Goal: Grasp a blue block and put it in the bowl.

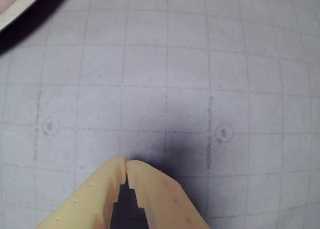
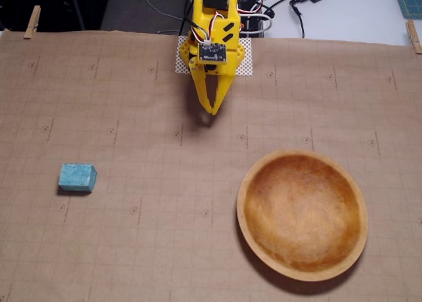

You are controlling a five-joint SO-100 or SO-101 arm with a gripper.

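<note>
The blue block [image 2: 77, 177] is a small teal-blue block lying on the paper mat at the left in the fixed view. The wooden bowl [image 2: 302, 213] stands at the lower right, empty; a bit of its rim [image 1: 20, 9] shows at the top left of the wrist view. My yellow gripper [image 2: 212, 111] hangs at the top middle, tips down just above the mat, far from both. In the wrist view the gripper [image 1: 126, 163] has its tips touching with nothing between them. The block is out of the wrist view.
A brown gridded paper mat [image 2: 132, 117] covers the table, held by wooden clips [image 2: 31, 22] at the far corners. Cables [image 2: 277, 5] and the arm's base lie behind the mat's far edge.
</note>
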